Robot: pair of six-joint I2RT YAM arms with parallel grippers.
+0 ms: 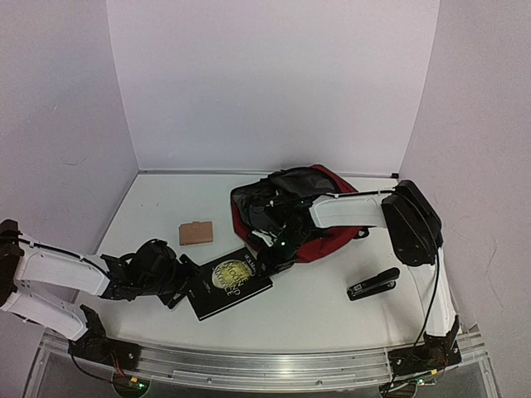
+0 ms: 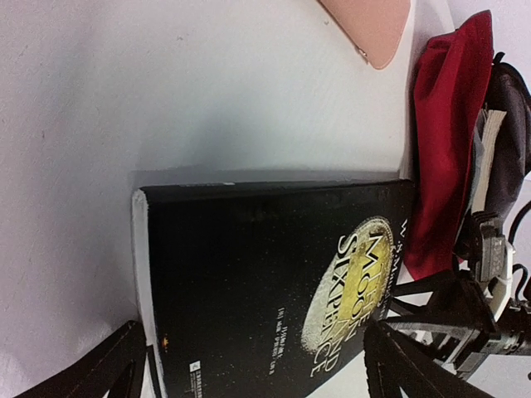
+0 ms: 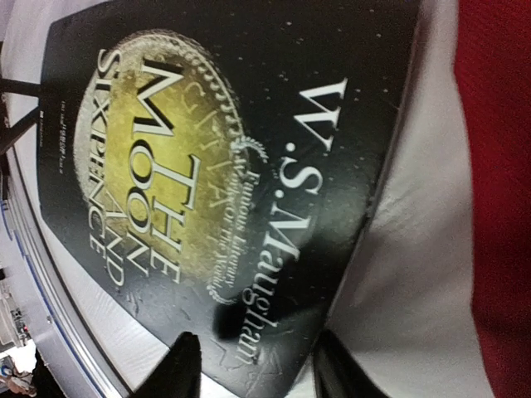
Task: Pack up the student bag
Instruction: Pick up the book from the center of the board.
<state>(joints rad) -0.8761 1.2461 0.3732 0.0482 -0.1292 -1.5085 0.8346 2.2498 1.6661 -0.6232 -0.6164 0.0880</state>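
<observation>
The student bag (image 1: 332,242), dark red with a black top, lies open at the back centre and shows as red fabric (image 2: 444,141) (image 3: 498,166) in both wrist views. In front of it a black book (image 1: 228,280) (image 2: 257,274) (image 3: 216,149) with a gold disc on its cover lies flat on the table. My left gripper (image 1: 184,286) (image 2: 253,380) is open, its fingers spread either side of the book's near end. My right gripper (image 1: 278,255) (image 3: 253,373) is open over the book's front right corner, one finger above the cover and the other past the edge.
A tan wallet-like item (image 1: 196,233) (image 2: 373,25) lies left of the bag. A black stapler (image 1: 372,283) sits to the right, near the right arm. White walls close the table at the back and sides.
</observation>
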